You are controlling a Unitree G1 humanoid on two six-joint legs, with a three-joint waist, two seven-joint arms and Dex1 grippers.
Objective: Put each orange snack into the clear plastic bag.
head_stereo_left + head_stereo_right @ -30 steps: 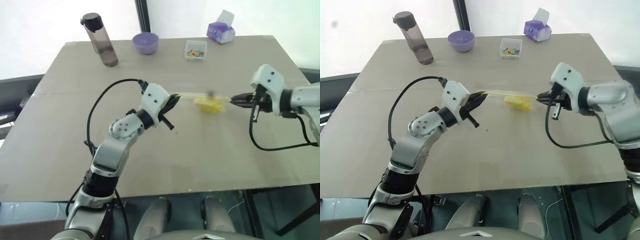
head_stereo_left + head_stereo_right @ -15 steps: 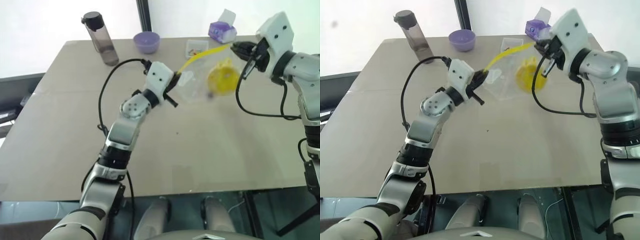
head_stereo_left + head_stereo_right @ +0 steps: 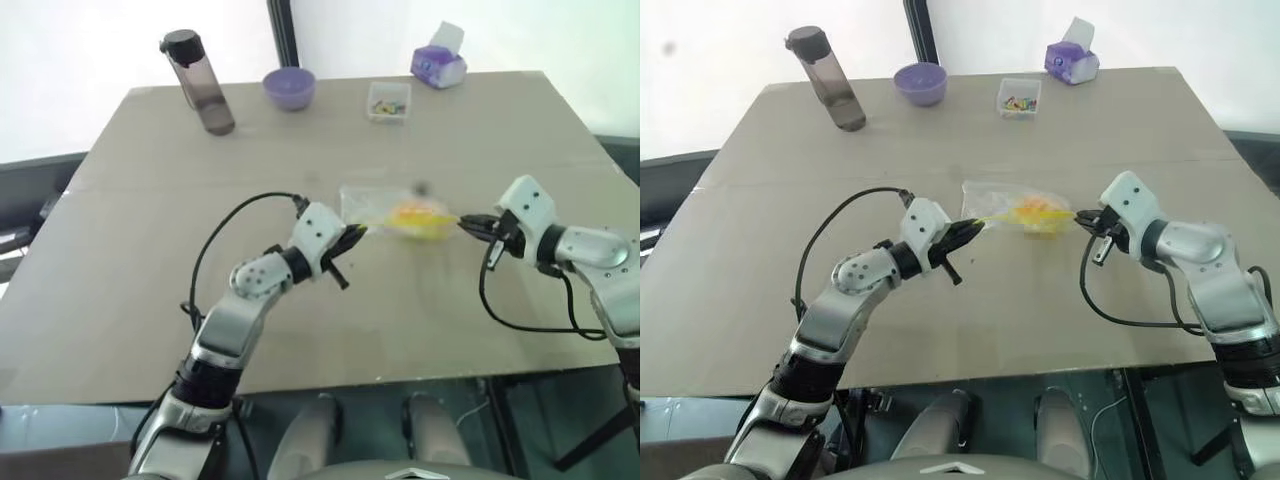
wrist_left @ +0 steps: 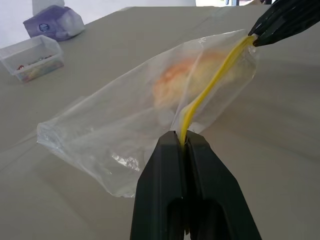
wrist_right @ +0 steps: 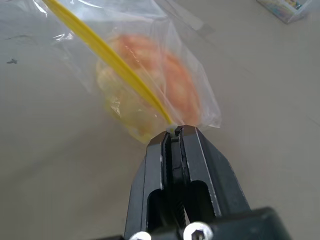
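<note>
Now strung between both grippers, left and right, fingers pinched on yellow seal strip ends: clear plastic bag, limp, slippery; orange snack inside, likely soft.

Clear plastic bag, centre of the head view, is showing see-through w/ a bright yellow seal strip running along one edge. Orange snack inside is glowing yellow-orange, darker orange on top, pattern blurred thru the film. Left gripper & right gripper are showing black fingers on white wrist housings. Table is reading flat tan-brown. Upper left of frame: smoky grey-brown bottle w/ black cap. Next to it a purple bowl. Upper centre: small clear box w/ multicolour bits. Upper right: purple tissue pack, white tissue sticking up.
</note>
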